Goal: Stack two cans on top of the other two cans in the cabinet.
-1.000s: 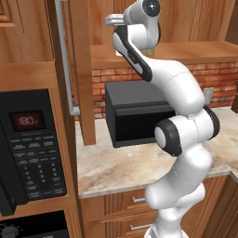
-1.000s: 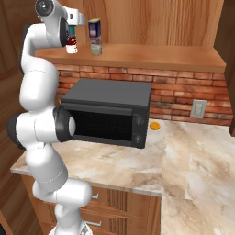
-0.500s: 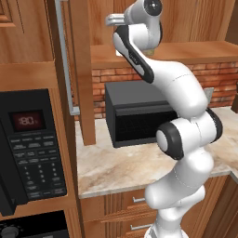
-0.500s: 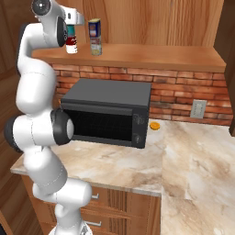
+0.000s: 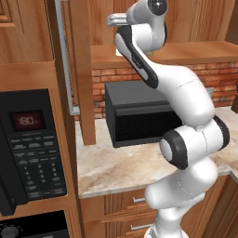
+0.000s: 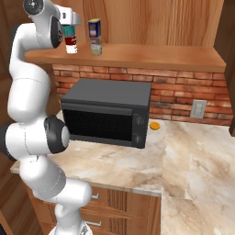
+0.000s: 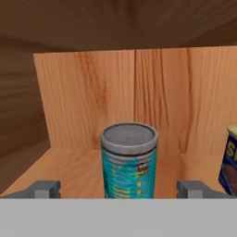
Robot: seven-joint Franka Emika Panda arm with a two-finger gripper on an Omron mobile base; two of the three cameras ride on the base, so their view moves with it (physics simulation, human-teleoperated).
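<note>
Teal can (image 7: 129, 160) sits on top of the red-and-white can (image 6: 71, 46) on the cabinet (image 6: 151, 57) shelf, and the dark blue can (image 6: 94, 29) on the greenish-beige can (image 6: 96, 47) just beside it, so both stacks look done. Gripper (image 7: 119, 189) is level with the teal can, jaws spread wide either side and clear of it, holding nothing; looks like a release. Cabinet holds just those four cans; the black microwave box (image 6: 106, 111) stands on the counter (image 6: 193, 151) below.
</note>
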